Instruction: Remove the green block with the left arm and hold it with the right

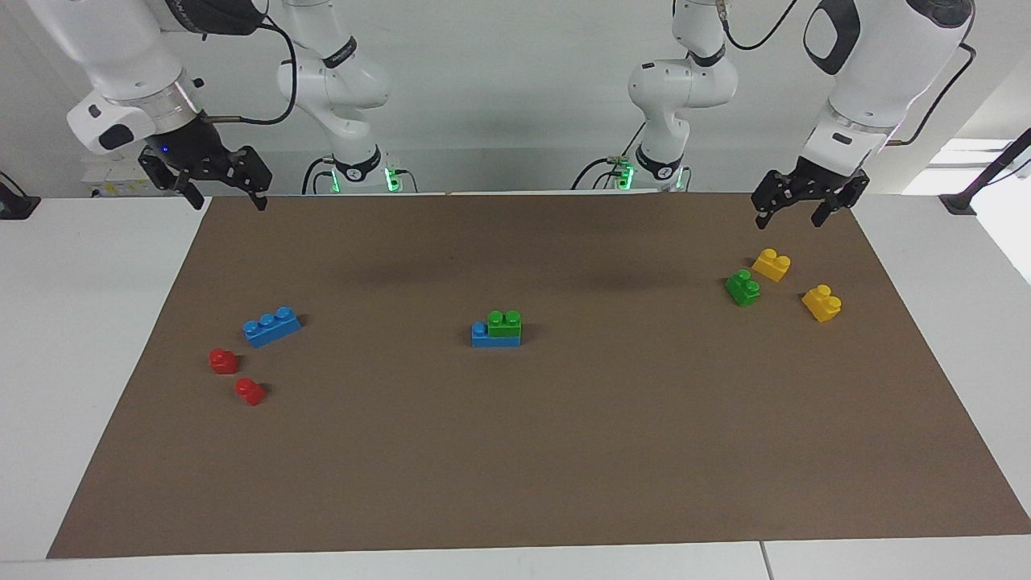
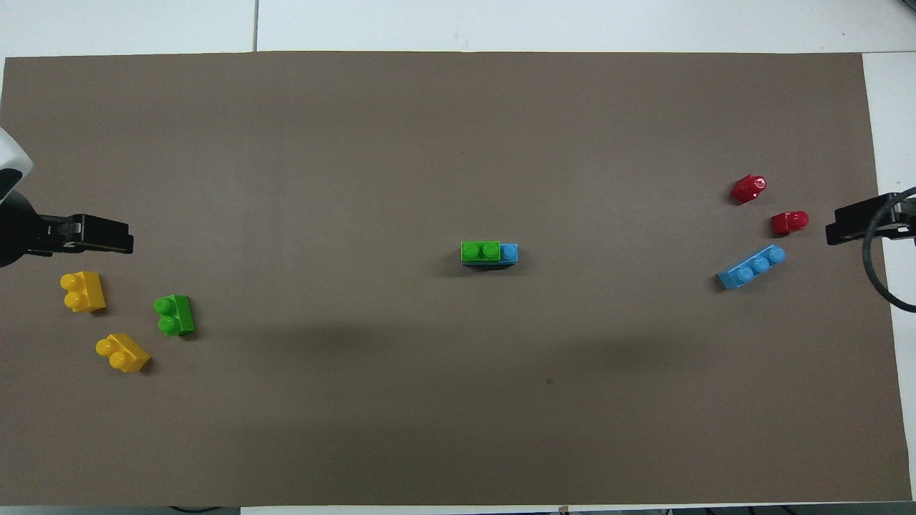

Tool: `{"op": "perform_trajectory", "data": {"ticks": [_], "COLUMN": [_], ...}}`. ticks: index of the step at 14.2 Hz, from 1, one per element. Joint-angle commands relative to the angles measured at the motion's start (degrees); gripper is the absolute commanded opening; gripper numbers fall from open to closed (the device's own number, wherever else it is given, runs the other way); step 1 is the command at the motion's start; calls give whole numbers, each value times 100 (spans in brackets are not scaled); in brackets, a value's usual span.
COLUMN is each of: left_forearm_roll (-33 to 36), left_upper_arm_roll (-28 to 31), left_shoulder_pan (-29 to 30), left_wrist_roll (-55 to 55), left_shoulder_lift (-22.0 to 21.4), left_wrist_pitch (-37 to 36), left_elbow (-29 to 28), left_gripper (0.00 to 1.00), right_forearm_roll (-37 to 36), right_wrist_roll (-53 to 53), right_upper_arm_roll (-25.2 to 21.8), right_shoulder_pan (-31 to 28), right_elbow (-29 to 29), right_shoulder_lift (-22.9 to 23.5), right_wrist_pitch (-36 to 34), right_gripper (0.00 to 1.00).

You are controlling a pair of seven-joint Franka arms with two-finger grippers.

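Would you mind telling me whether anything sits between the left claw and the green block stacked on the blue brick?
Nothing visible does. The left claw hangs over the mat's edge at its own end, and the green block sits on the blue brick mid-mat. The darker green brick and two yellow bricks lie low, near the claw.

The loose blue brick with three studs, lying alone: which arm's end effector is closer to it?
Right. The right end effector hangs up at that end of the mat, by the blue brick; the left end effector hangs over the mat's edge above the yellow bricks.
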Motion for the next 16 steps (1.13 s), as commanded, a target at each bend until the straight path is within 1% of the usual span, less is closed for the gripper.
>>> {"op": "perform_trajectory", "data": {"ticks": [1, 10, 12, 14, 16], "left_forearm_roll": [-90, -90, -82, -90, -90], "left_upper_arm_roll": [19, 19, 1, -86, -157], "left_shoulder_pan": [-20, -20, -46, -47, -47], "left_wrist_roll": [52, -18, -499, -992, -1632], "left_shoulder_lift": [-110, -127, -127, -127, -127], "left_wrist_pitch": [-79, -44, -1, 17, 17], "left_elbow": [-63, -89, -98, -98, -107], "left_gripper": [100, 100, 100, 100, 100], "right_forearm_roll": [-74, -22, -13, 48, 180], "right_wrist_roll": [-115, -72, 409, 989, 1823], "right_upper_arm_roll": [51, 42, 51, 51, 60], "right_shoulder_pan": [-80, -168, -168, -133, -107], "right_elbow": [-119, -154, -250, -329, -426], "right_shoulder_lift": [-99, -108, -108, -152, -195], "right_wrist_pitch": [-7, 54, 344, 389, 397], "right_gripper": [100, 100, 100, 99, 99]}}
